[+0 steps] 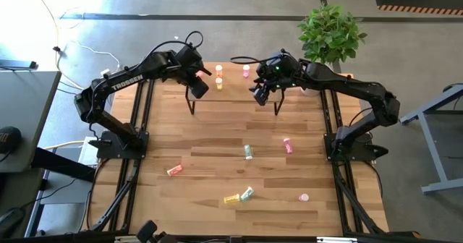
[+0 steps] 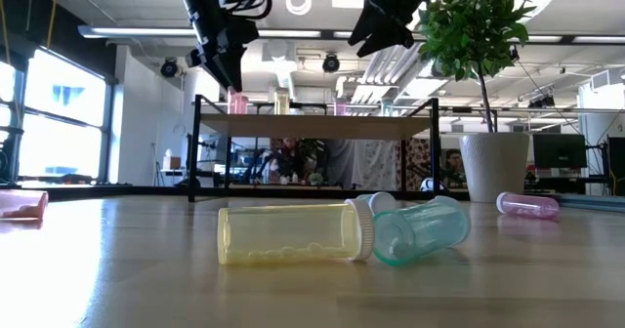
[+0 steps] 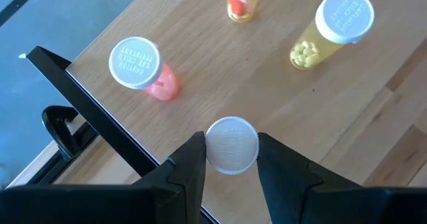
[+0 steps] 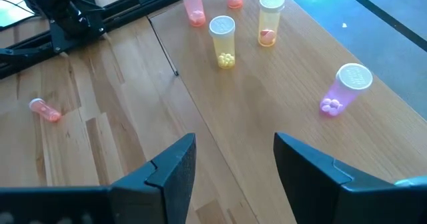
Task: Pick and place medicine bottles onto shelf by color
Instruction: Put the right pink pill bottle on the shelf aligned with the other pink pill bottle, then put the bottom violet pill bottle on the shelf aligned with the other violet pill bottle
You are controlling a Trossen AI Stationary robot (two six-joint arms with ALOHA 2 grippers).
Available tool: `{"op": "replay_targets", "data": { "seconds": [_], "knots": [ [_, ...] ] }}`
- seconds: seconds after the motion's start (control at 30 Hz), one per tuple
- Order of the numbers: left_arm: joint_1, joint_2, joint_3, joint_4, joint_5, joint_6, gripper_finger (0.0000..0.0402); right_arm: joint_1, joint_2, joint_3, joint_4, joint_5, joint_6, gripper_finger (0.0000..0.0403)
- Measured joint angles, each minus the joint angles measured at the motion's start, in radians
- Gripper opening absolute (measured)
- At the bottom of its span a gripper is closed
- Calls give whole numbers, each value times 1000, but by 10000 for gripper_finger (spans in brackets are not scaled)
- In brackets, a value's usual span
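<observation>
The light-wood shelf [image 1: 235, 91] stands at the table's far middle. On it stand a pink bottle [image 3: 141, 67], an orange one [image 3: 240, 1], a yellow one [image 3: 331, 27] and a purple-pink one [image 4: 343, 87]. My left gripper [image 1: 199, 84] is over the shelf's left end, shut on a white-capped bottle [image 3: 231, 145] whose body is hidden under its cap. My right gripper [image 1: 262, 92] hangs open and empty above the shelf's right part; it also shows in the right wrist view [image 4: 233, 164]. My left gripper pinches the bottle's white cap [image 3: 212, 149] between its two fingers, one on each side. The fingers come from above, pointing down. The bottle is upright, close to the shelf's black-framed edge [image 3: 100, 121]; its cap looks level with the other caps, so it seems to stand on the board.
On the tabletop lie loose bottles: a pink one [image 1: 174, 170], a green one [image 1: 248, 152], a pink one [image 1: 289, 145], a yellow one [image 1: 231, 198] beside a green one [image 1: 247, 193], and a pink one [image 1: 304, 197]. A potted plant [image 1: 330, 30] stands at the far right.
</observation>
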Motion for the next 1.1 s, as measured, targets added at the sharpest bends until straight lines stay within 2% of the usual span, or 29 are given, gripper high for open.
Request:
{"op": "replay_targets", "data": {
  "seconds": [0.2,0.6,1.1],
  "knots": [
    [0,0,0,1,0,0,118,0,0,0,0,0,0,193],
    [0,0,0,1,0,0,191,0,0,0,0,0,1,193],
    [0,-79,0,1,2,25,195,3,-61,-1,-75,-20,83,193]
  ]
}}
